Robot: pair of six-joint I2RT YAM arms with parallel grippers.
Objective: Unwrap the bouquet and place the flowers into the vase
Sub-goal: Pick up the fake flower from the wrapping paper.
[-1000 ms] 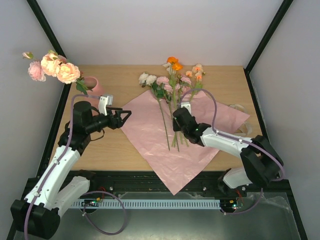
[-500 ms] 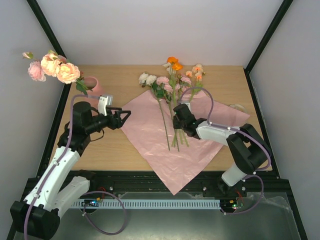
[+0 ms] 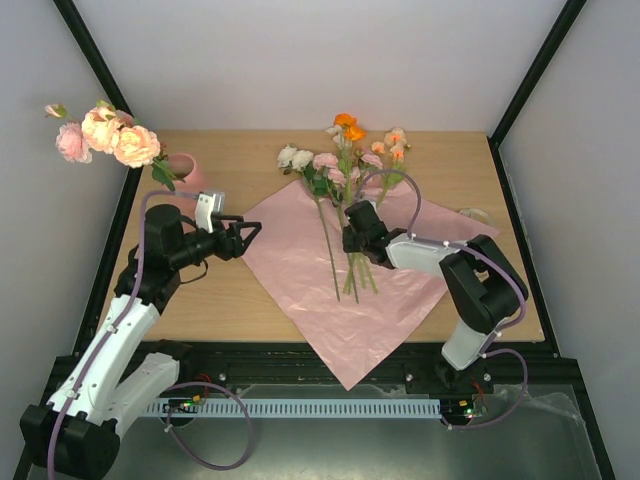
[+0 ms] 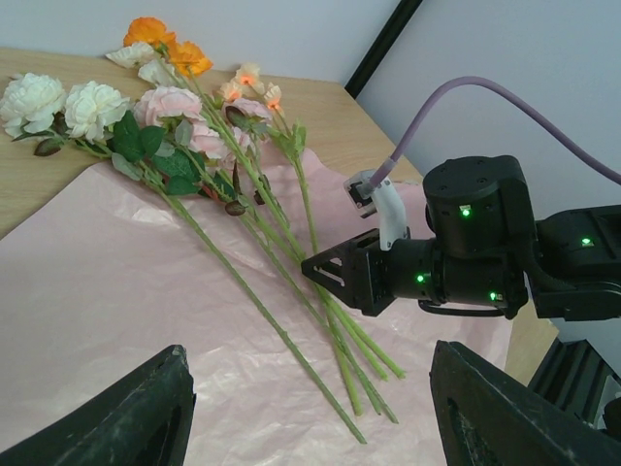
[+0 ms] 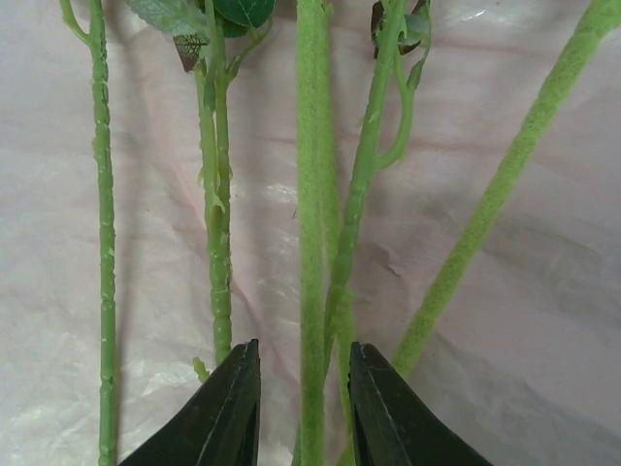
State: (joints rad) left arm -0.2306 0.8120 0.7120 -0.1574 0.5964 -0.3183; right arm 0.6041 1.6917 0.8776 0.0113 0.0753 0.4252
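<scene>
**Top view.** The flowers lie on the open pink sheet at mid-bench. Their heads point to the far side and their stems toward the arms. The right gripper sits low over the stems, with its arm folded and reaching left. The left gripper hangs at the sheet's left edge, pointing right, with its jaws spread wide and empty. The vase stands at far left and holds pink and peach blooms.

**Left wrist view.** The right gripper's tips meet the stem cluster below the leaves.

**Right wrist view.** The fingers stand narrowly apart. One thick fuzzy stem runs between them with a slim gap on each side, so nothing is clamped.
</scene>
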